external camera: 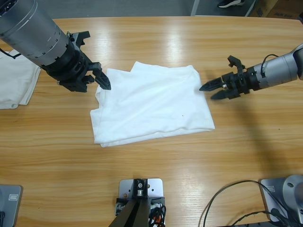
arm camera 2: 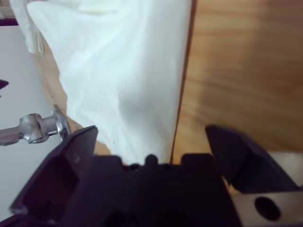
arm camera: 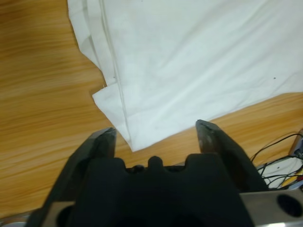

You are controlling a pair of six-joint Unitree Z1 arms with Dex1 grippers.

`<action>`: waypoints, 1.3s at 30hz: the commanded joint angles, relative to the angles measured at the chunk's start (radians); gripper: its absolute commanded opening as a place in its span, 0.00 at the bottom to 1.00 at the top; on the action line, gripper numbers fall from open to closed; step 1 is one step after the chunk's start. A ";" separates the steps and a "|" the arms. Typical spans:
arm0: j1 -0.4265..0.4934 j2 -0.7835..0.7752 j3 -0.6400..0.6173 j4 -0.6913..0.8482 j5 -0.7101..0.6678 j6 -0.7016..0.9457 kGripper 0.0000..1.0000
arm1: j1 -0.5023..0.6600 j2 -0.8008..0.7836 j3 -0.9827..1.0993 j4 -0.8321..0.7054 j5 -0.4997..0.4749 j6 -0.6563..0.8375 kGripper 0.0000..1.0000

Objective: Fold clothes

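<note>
- High view: white shirt [external camera: 151, 104], already folded into a rough rectangle, lies mid-desk [external camera: 156, 175], long axis running left-right with a slight tilt. Left tool [external camera: 102, 78] sits at the shirt's upper-left corner, tips well above the edge. Right tool [external camera: 213, 89] is just off the right edge, pointing in at the cloth, not touching. Right is the nearer of the two. A second white garment [external camera: 16, 80] lies at the far left edge, well apart.
- Left wrist view: left tool [arm camera: 156, 135] has jaws spread, nothing between them. A shirt [arm camera: 199, 61] corner with layered hems pokes toward the gap, just ahead of the tips. This view shows the stacked edges; the high view doesn't resolve them.
- Right wrist view: right tool [arm camera 2: 151, 137] jaws apart, empty. The shirt [arm camera 2: 123, 80] edge runs straight away from the tool, cloth to one side, bare desk to the other. So the edge sits roughly on the tool's centreline, which the high view only hints at.
- Judgement: the next fold likely turns on the right tool working its near edge; left can stay raised and open, right needs a short advance.
</note>
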 commanded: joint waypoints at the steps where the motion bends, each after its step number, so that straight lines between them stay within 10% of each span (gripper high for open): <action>1: 0.005 0.017 0.044 0.006 -0.007 -0.021 0.97 | 0.158 0.136 0.059 -0.159 -0.007 0.121 1.00; 7: 0.005 0.003 0.082 0.006 0.000 -0.023 0.97 | 0.245 0.187 0.075 -0.269 -0.009 0.207 0.94; 13: 0.005 -0.002 0.096 0.006 0.003 -0.023 0.97 | 0.247 0.225 0.101 -0.328 -0.013 0.140 0.02; 22: 0.005 -0.037 0.151 0.005 0.006 -0.024 0.97 | 0.258 0.168 0.098 -0.215 -0.116 0.071 0.00; 29: 0.005 -0.053 0.161 0.005 0.006 -0.026 0.97 | 0.214 -0.090 -0.070 0.389 -0.499 -0.075 0.00; 39: 0.005 -0.067 0.189 0.004 0.008 -0.023 0.97 | 0.086 -0.195 -0.229 0.717 -0.743 -0.102 0.00</action>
